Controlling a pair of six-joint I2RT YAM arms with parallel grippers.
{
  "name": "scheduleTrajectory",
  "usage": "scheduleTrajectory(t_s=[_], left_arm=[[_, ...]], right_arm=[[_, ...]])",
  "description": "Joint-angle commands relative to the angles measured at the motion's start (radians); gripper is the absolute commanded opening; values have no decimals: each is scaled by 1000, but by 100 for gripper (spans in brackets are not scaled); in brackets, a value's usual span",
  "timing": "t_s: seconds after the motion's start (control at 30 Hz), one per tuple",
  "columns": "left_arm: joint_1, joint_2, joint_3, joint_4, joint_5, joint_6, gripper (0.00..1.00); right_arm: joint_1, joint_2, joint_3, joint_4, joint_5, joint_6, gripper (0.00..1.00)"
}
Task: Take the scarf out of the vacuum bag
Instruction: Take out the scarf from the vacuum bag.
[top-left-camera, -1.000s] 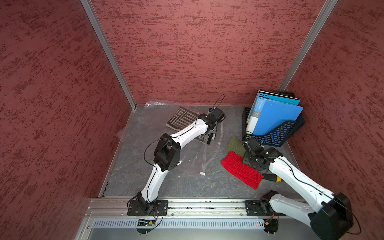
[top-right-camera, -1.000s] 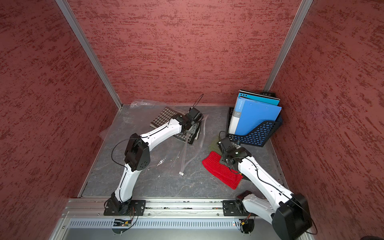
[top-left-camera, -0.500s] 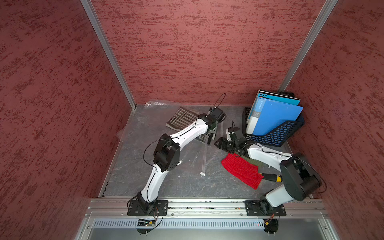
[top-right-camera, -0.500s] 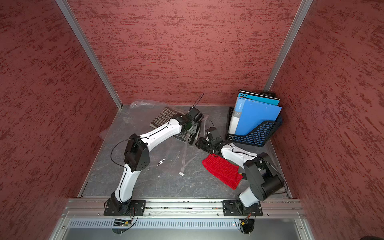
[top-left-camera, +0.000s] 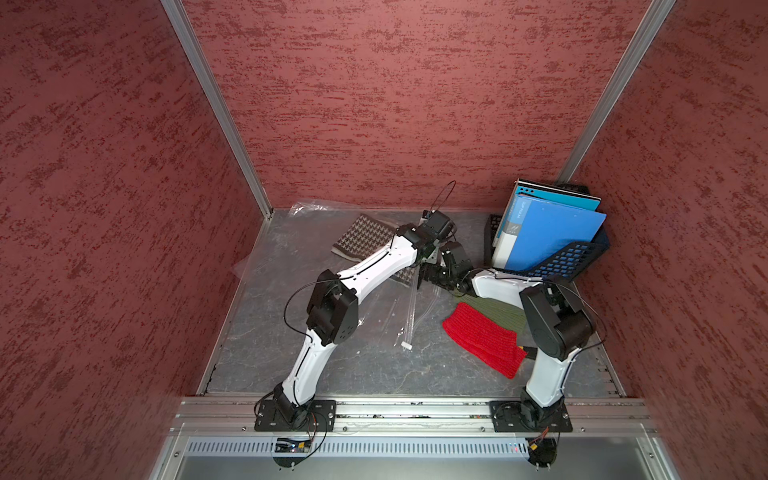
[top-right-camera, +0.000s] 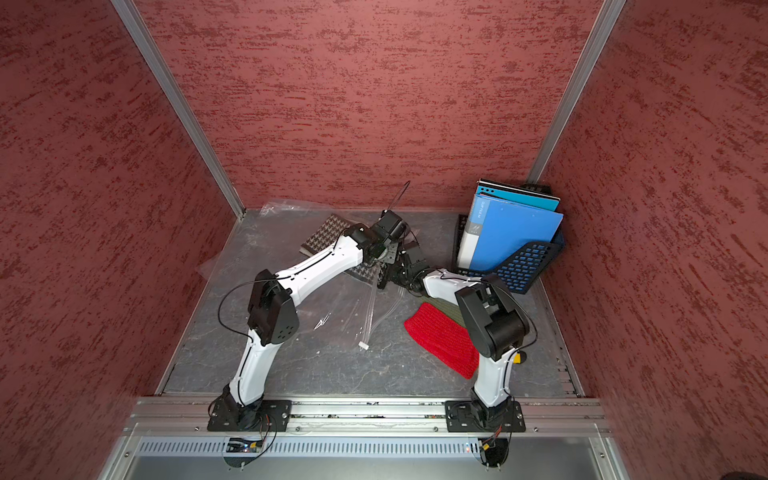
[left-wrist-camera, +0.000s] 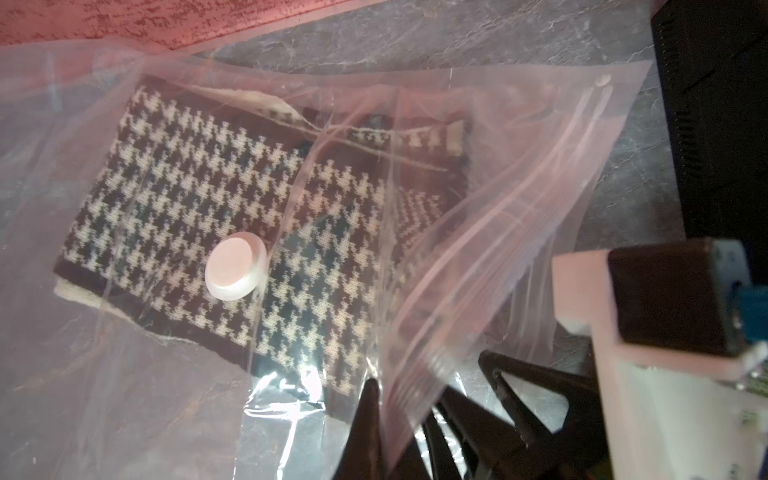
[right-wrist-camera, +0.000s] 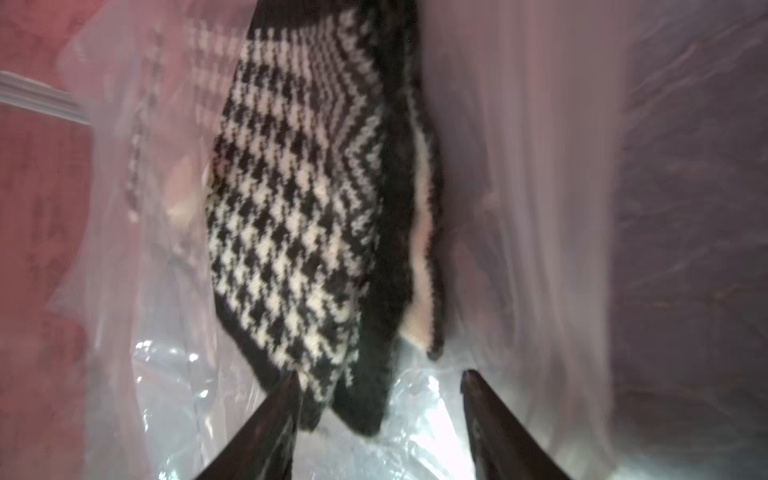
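The scarf (top-left-camera: 360, 239) was seen lying flat toward the back of the grey table (top-left-camera: 332, 374), enclosed in the clear vacuum bag (top-left-camera: 286, 257). In the left wrist view, the round white valve cap (left-wrist-camera: 235, 266) was shown resting over the houndstooth cloth, and the zip-seal strip (left-wrist-camera: 536, 174) was seen running along the bag's open edge. The left gripper (left-wrist-camera: 386, 399) was clamped tight on that plastic edge, which was drawn up toward it.

The right gripper (right-wrist-camera: 381, 374) was shown with its jaws moderately apart and nothing clasped, with plastic visible on either side. The scarf's dark-bordered corner was framed between the fingertips (right-wrist-camera: 291, 386); whether one touched it could not be told.

The small white slider clip (top-left-camera: 407, 345) was seen lying on the table nearer the front. A red knit cloth (top-left-camera: 482, 340) and a green cloth (top-left-camera: 498, 309) were spread beside the right arm, apart from the bag. A black mesh basket (top-left-camera: 573, 262) holding blue folders (top-left-camera: 552, 237) was placed in the back right corner.
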Motion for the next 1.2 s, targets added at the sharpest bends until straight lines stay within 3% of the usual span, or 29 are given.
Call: scheduleTrajectory(t_s=[0.0, 0.23, 0.83, 1.17], left_arm=[[-6, -33, 30, -3, 2, 8, 0], [-3, -17, 50, -18, 8, 18, 0], [0, 0, 89, -50, 13, 40, 0], [3, 13, 69, -45, 23, 35, 0]], right_arm=[[1, 22, 36, -41, 110, -30, 62], [2, 80, 71, -8, 118, -53, 63], [2, 244, 161, 167, -139, -2, 64], [2, 222, 185, 90, -92, -46, 63]])
